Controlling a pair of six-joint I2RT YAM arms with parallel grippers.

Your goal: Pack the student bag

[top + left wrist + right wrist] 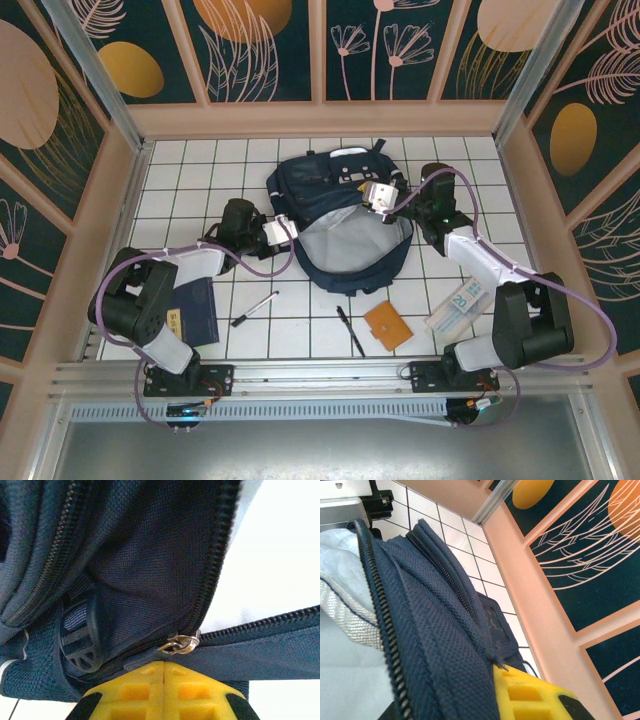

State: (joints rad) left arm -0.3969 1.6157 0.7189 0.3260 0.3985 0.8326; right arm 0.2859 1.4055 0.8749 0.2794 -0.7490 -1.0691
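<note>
- Lying centrally on the white gridded table (190, 190), the student bag (312, 185) gapes open (pale grey lining (350, 245) showing).
- Left gripper (165, 669) is shut just by its zip edge, beside the metal zip pull (181, 643).
- Right gripper (381, 196) clamps the opposite rim, jaws nearly closed.

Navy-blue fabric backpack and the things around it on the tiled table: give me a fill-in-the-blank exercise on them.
1. The main compartment of the navy-blue fabric backpack stands ___, baring its light grey lining.
2. The flat dark-blue notebook lies on the ___ side of the white tiled table.
3. The small flat ___ pouch lies just right of the black pen.
Missing words: open; left; orange.
</note>
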